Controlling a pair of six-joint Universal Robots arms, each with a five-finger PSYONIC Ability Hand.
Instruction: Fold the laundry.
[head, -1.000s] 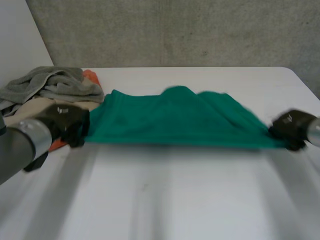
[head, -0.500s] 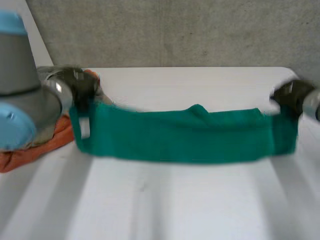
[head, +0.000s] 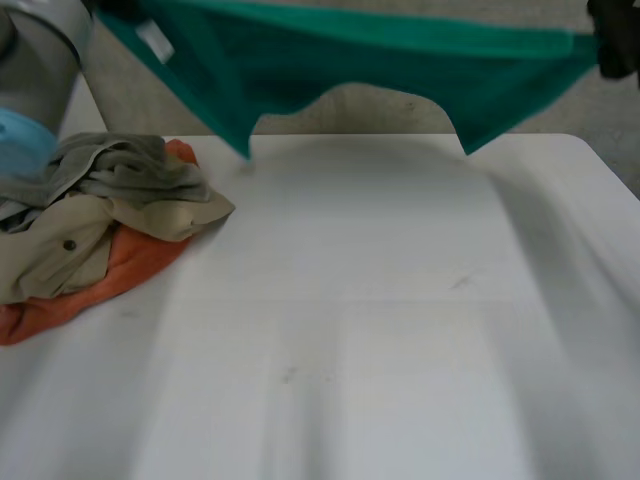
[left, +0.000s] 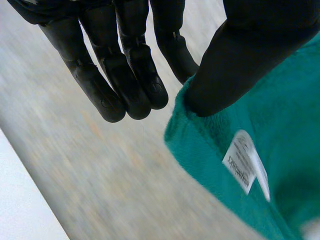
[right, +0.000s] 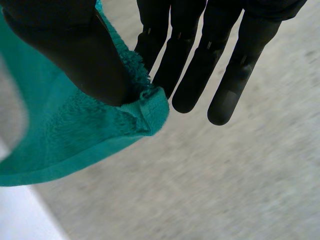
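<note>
A green towel (head: 350, 60) hangs stretched in the air above the table's far edge, held at its two upper corners. My left hand (left: 235, 65) pinches one corner between thumb and a finger, its other fingers (left: 120, 75) straight; a white label (left: 245, 167) is sewn in just below the grip. My right hand (right: 70, 50) pinches the opposite corner (right: 135, 112) the same way. In the head view the right hand (head: 617, 45) is high at the right and the left arm (head: 35, 50) is raised at the left.
A pile of laundry (head: 95, 225) lies at the table's left side: grey, beige and orange garments. The white table (head: 380, 330) spreads out below the towel. A grey wall stands behind the table.
Both hands have risen with the towel. It left the table, where it lay stretched, and now hangs high in the air between them.
</note>
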